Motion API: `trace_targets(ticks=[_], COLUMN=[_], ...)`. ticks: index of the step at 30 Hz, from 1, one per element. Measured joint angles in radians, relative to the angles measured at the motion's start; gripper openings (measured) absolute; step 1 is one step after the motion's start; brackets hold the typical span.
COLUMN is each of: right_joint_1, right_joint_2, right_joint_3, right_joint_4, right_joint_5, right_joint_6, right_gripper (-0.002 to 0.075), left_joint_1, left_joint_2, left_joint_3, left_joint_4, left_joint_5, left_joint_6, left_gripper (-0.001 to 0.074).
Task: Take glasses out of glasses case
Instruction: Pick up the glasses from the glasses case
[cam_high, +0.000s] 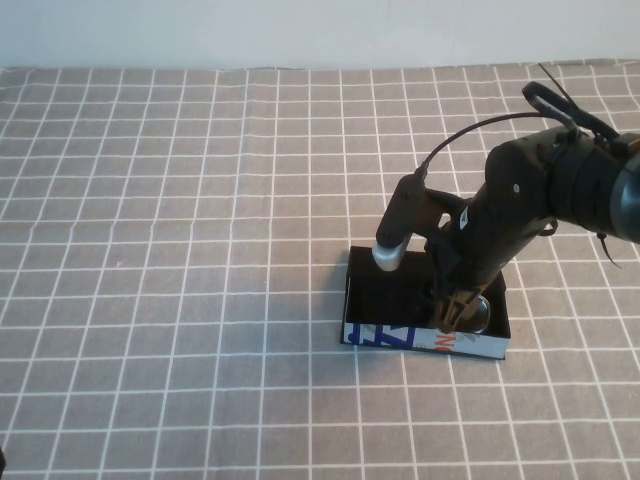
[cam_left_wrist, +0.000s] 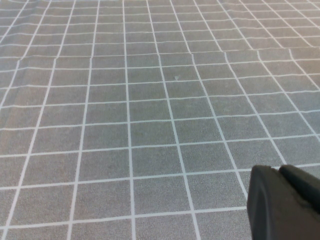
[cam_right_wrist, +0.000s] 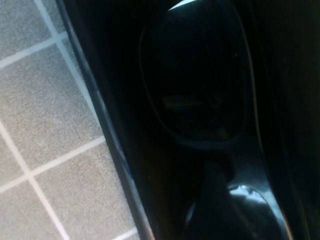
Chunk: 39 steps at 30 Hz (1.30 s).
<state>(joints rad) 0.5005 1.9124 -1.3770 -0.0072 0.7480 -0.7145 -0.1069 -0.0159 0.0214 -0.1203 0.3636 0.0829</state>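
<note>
Reaching into glasses case (cam_high: 400, 338), right tool (cam_high: 452, 312) over glasses (cam_right_wrist: 200, 85); left tool (cam_left_wrist: 285, 205) parked.

Right gripper (cam_high: 455, 312) hides most of the glasses (cam_right_wrist: 200, 95)

Even soft light — close view murky

A staged tabletop test bench, probably a lab rather than a home: a grey tablecloth (cam_high: 180, 260) gridded with white lines covers the whole surface, backed by a bare pale wall (cam_high: 300, 30), with only robot hardware around.
</note>
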Motion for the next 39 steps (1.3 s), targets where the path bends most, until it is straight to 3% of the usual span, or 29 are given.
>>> trace_targets(ticks=[8, 18, 27, 32, 39], right_joint_1=[0.000, 0.000, 0.000, 0.000, 0.002], right_joint_2=[0.002, 0.002, 0.002, -0.005, -0.034], right_joint_3=[0.000, -0.002, -0.026, -0.055, -0.061], right_joint_4=[0.007, 0.002, 0.000, 0.025, 0.088], right_joint_5=[-0.004, 0.009, 0.052, 0.076, 0.139], right_joint_6=[0.000, 0.000, -0.002, -0.023, -0.106], right_gripper=[0.0358, 0.0186, 0.0112, 0.0135, 0.0315], left_joint_1=[0.000, 0.000, 0.000, -0.002, -0.004], left_joint_2=[0.000, 0.000, 0.000, 0.000, 0.000], left_joint_3=[0.000, 0.000, 0.000, 0.000, 0.000], left_joint_4=[0.000, 0.000, 0.000, 0.000, 0.000], left_joint_5=[0.000, 0.000, 0.000, 0.000, 0.000], left_joint_6=[0.000, 0.000, 0.000, 0.000, 0.000], left_gripper=[-0.0005, -0.0005, -0.0005, -0.0005, -0.0005])
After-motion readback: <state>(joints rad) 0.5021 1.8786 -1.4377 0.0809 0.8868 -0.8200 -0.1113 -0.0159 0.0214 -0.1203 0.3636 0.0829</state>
